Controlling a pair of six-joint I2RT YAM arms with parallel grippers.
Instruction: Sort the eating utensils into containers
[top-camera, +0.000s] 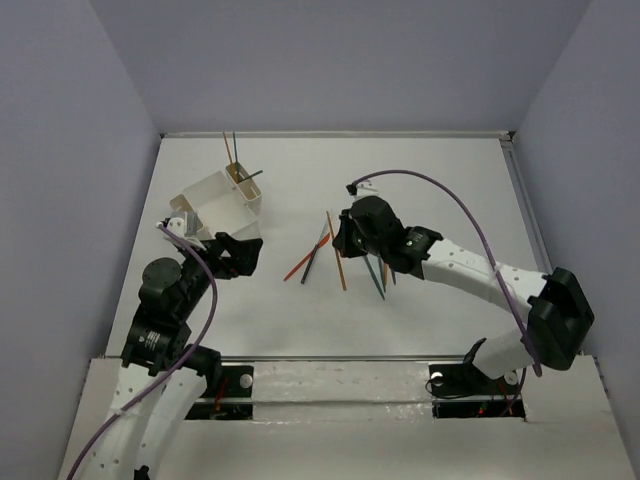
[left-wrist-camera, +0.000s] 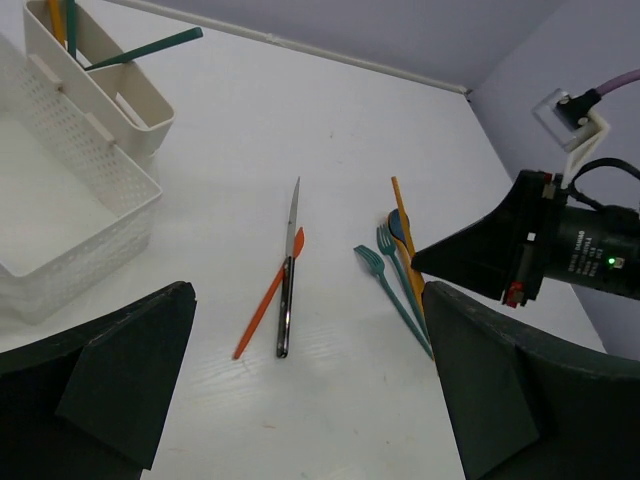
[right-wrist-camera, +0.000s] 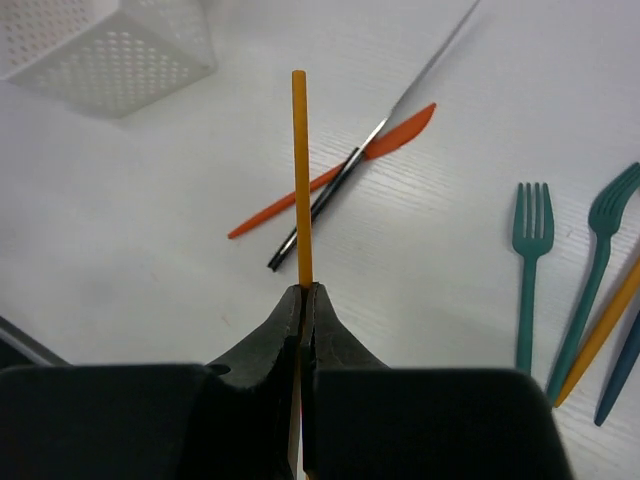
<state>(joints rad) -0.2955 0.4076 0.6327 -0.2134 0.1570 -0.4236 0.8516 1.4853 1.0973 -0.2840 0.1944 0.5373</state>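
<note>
The right hand (right-wrist-camera: 305, 300) is clamped tight on the middle of an orange stick (right-wrist-camera: 299, 180), which runs straight out from between its fingers over the tabletop (top-camera: 420, 180); whether the far end touches the surface cannot be told. Past the stick, an orange knife (right-wrist-camera: 340, 180) lies crossed with a black-handled metal knife (right-wrist-camera: 380, 130). To the right lie two teal forks, one (right-wrist-camera: 530, 260) just beside the other (right-wrist-camera: 590, 280); a second orange stick (right-wrist-camera: 605, 325) lies along the second fork, with a dark teal piece (right-wrist-camera: 622, 375) at the frame edge, its shape unclear. The left hand (top-camera: 237, 255) is spread wide and holds nothing, hovering just beside the white container (left-wrist-camera: 100, 200) at the left of the tabletop; the large middle compartment shows only its bare floor. The narrow end compartment (left-wrist-camera: 110, 90) holds an upright orange stick (left-wrist-camera: 58, 20), a teal stick (left-wrist-camera: 71, 15) and a leaning teal handle (left-wrist-camera: 140, 50).
</note>
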